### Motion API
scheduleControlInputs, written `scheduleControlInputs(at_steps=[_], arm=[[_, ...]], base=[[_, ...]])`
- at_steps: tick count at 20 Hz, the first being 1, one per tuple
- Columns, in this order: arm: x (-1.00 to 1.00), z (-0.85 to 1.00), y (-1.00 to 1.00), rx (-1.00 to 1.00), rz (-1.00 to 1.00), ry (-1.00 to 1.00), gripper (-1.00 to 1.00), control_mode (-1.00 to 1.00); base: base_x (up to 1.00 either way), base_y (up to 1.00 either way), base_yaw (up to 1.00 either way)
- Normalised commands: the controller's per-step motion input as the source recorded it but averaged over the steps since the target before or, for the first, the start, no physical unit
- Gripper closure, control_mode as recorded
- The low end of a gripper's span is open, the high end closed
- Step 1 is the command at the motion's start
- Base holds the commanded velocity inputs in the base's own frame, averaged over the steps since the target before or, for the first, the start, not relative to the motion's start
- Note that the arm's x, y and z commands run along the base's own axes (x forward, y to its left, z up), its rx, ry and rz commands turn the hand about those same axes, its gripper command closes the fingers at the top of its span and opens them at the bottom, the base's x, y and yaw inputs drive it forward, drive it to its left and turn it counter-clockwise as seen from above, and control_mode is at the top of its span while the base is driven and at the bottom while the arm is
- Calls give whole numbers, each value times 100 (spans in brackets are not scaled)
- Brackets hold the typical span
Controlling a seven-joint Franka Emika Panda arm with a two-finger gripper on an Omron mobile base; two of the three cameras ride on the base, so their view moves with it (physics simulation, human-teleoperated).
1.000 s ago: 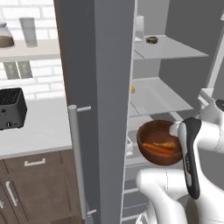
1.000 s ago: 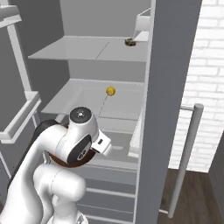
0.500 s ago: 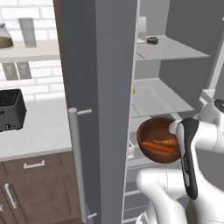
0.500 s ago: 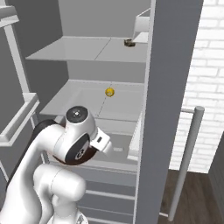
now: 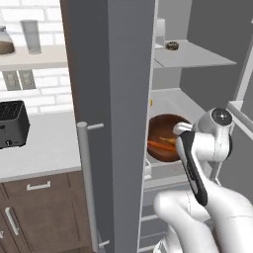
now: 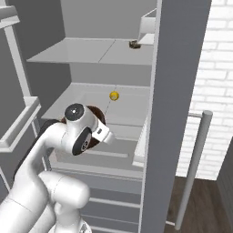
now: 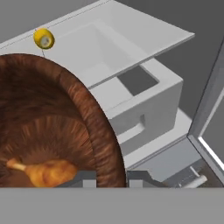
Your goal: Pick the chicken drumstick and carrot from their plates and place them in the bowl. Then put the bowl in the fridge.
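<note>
Inside the open fridge point(image 6: 182, 68), the gripper point(image 7: 111, 178) is clamped on the rim of the bowl point(image 5: 165, 129), over the lower shelf; chicken drumstick point(image 7: 46, 171) and carrot point(image 5: 163, 145) already inside; setting it down and releasing are left.

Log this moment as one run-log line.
phase: bowl into fridge | gripper: shut on bowl rim | contents: chicken drumstick, carrot | fridge: open
</note>
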Motion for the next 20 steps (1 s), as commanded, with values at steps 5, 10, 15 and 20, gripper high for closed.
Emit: scheduleControlInputs(at_steps=[5,10,15,20], arm=[[74,46,0,7,-5,2,100,-100],[58,25,5,11,-1,2,100,-100],[61,-2,10,12,0,0,100,-100],[73,-3,9,5,-1,0,100,-100]], base=[[0,0,0],[0,0,0],[0,0,0],[0,0,0]])
